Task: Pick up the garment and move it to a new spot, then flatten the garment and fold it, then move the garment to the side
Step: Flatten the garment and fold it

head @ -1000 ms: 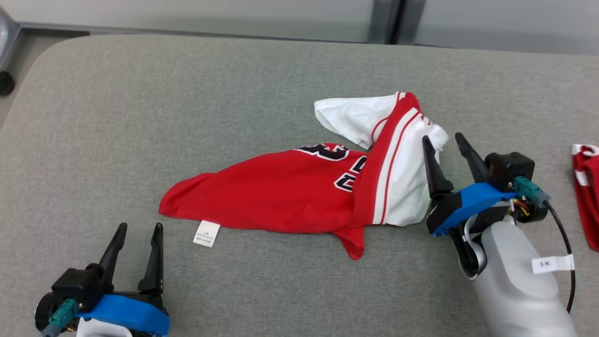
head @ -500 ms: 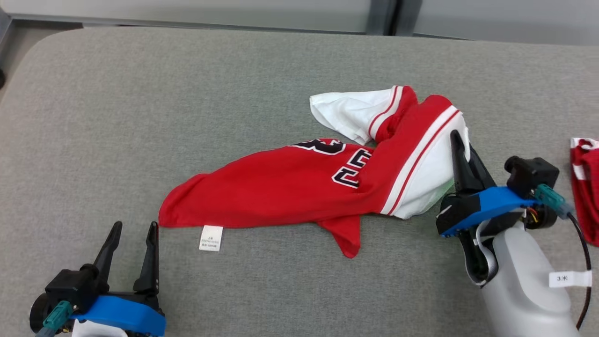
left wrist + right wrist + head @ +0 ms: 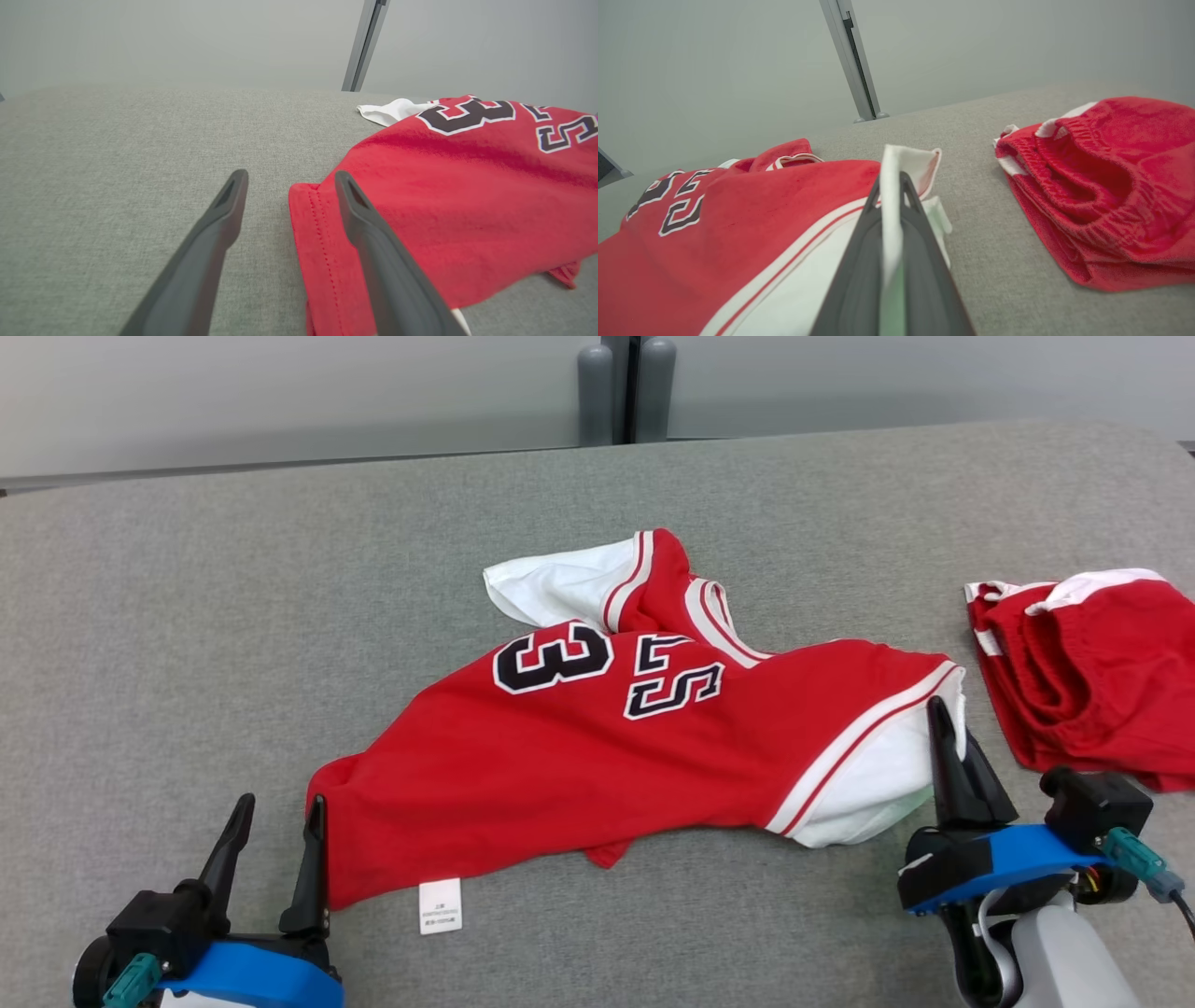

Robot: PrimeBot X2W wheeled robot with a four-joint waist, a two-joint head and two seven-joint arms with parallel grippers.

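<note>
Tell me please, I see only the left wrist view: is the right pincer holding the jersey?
Observer: Yes. The right pincer is shut on the white edge of the red jersey.
Operator: Does anything else lie on that side?
Observer: A pair of red shorts lies on the grey cloth surface, to the robot's right of the jersey and not touching it.

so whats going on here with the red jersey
A two-armed robot is working on a crumpled red jersey on a grey surface. Its right gripper is shut on the jersey's white edge; its left gripper is open at the hem corner, one finger over the fabric. The jersey is not folded yet. Red shorts lie apart to the right.
</note>
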